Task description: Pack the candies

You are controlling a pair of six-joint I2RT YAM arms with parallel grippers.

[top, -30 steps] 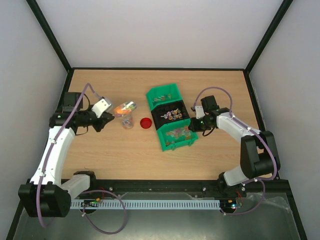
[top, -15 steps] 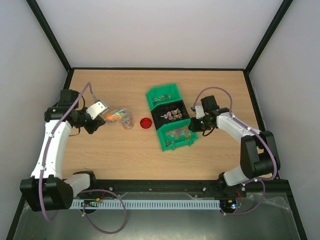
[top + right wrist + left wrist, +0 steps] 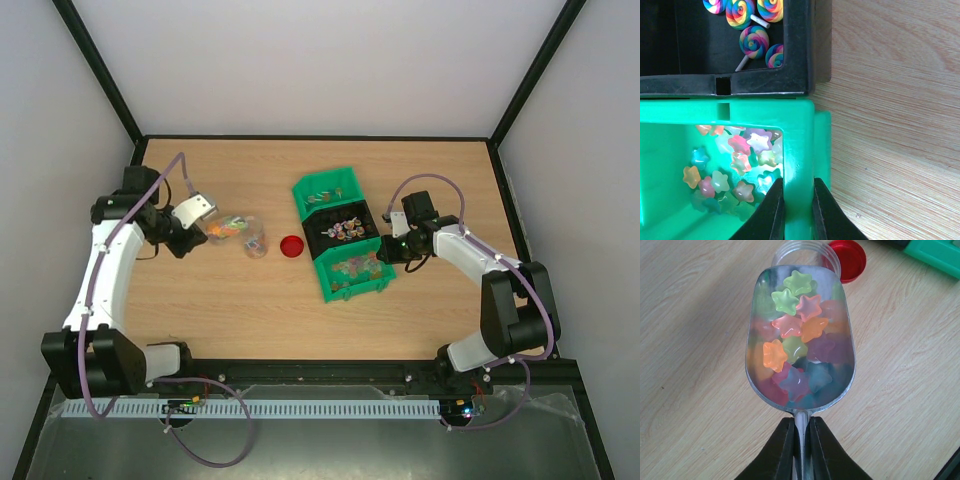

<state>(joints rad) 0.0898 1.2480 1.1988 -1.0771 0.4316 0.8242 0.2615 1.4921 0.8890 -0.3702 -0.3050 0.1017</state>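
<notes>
Star-shaped candies [image 3: 795, 325] in pink, orange, green and blue fill a silver scoop [image 3: 765, 300]. My left gripper [image 3: 801, 440] is shut on the scoop's thin handle. The scoop's tip reaches the rim of a clear jar [image 3: 790, 247] standing on the table. From above, the scoop [image 3: 228, 227] hangs just left of the jar [image 3: 255, 243]. More candies [image 3: 740, 160] lie in the near green bin [image 3: 797, 145]. My right gripper [image 3: 798, 200] is shut on that bin's right wall.
A red round lid [image 3: 292, 246] lies between the jar and the bins. A black bin [image 3: 345, 228] with swirl lollipops [image 3: 747, 20] sits behind the near green bin [image 3: 350, 272], and another green bin [image 3: 328, 190] stands behind that.
My left arm has drawn the scoop back to the left, from over the jar to just beside it. The right arm and the bins have not moved.
</notes>
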